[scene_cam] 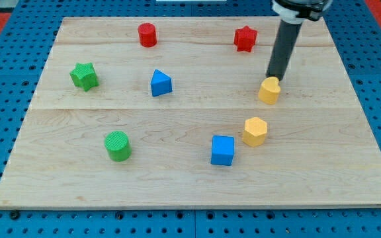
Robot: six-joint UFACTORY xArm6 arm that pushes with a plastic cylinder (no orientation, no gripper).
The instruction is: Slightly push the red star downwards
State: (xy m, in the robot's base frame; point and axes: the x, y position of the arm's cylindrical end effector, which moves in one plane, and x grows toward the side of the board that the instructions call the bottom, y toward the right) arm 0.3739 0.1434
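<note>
Red star (245, 38) sits near the board's (177, 178) top edge at about one o'clock from the centre, apart from my tip (274, 77), which stands at its four o'clock with bare wood between them. My tip grasps nothing and seems to touch the top of the yellow block (268, 90), which is heart-shaped and whose upper rim hides the rod's very end. The arm above the rod's mount is cut off at the view's top.
</note>
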